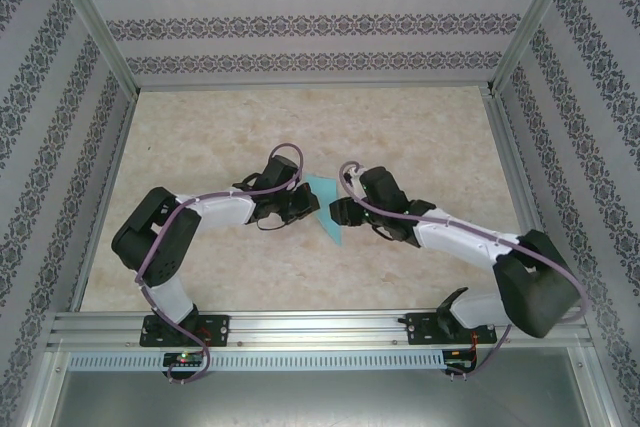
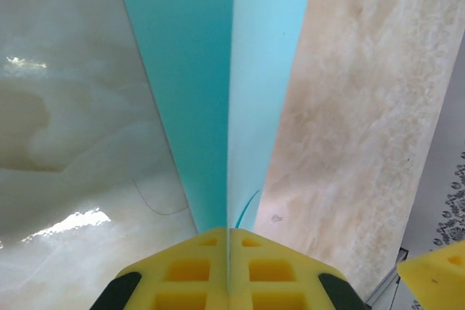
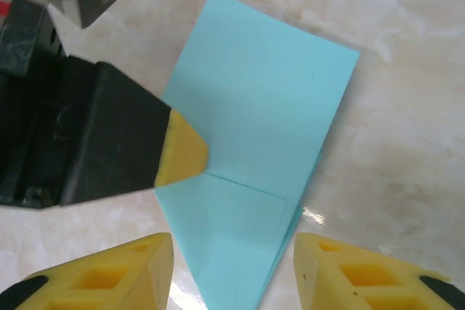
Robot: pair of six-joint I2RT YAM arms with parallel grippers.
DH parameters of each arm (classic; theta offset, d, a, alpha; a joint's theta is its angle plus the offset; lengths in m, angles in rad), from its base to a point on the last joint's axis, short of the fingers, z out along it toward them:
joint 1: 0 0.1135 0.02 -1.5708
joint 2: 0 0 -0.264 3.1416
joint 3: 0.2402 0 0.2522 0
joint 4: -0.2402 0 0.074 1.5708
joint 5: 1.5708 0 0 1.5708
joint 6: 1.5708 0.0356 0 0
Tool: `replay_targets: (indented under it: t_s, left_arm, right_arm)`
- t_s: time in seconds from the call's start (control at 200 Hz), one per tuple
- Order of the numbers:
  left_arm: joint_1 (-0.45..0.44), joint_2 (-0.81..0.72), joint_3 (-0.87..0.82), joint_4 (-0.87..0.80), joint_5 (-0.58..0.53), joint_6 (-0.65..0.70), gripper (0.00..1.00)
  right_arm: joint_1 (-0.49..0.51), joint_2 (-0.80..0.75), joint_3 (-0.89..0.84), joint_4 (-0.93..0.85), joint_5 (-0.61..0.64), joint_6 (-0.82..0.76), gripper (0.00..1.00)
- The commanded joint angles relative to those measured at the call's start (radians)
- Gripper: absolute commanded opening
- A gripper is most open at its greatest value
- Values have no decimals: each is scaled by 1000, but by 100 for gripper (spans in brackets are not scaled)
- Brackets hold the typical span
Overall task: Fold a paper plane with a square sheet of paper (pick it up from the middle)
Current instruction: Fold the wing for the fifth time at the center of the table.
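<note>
Light, floppy paper plane (image 1: 327, 209) is clamped at its crease by left end effector (image 2: 229, 246); right end effector (image 3: 232, 252) is parted.

Far end of the folded paper (image 2: 218, 70) beyond the top edge, near end hidden between left fingers (image 2: 182, 272)

Beige marble-look table (image 1: 300, 127), glossy, with light glare patches in the left wrist view. Walls (image 1: 300, 27) on three sides carry striped grey floral wallpaper, with slanted aluminium posts (image 1: 90, 22) at the back corners. Aluminium rail (image 1: 320, 325) runs along the near edge, with a grey metal panel (image 1: 300, 397) below it.
</note>
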Motion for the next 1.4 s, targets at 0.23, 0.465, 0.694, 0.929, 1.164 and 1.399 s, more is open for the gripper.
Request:
replay_targets:
  t_s: [0.23,0.465,0.694,0.929,1.164,1.399]
  left_arm:
    - [-10,-3,35,-44,-22,-63,5]
    - [-10,-3,46,-53,-14,-75,5]
    - [-11,-6,56,-75,-18,-74,5]
    - [-10,-11,64,-88,-23,-84,7]
    - [17,-33,108,-186,-48,-26,24]
    - [30,-37,98,-208,-57,-3,29]
  right_arm:
    - [177,22,-136,246,275,-220,58]
    - [253,174,-105,367,419,-273,58]
    - [289,269,-76,443,507,-309,52]
    - [292,306,-73,491,516,-351,32]
    - [294,284,-94,475,461,-394,15]
    - [294,264,-111,496,434,-402,15]
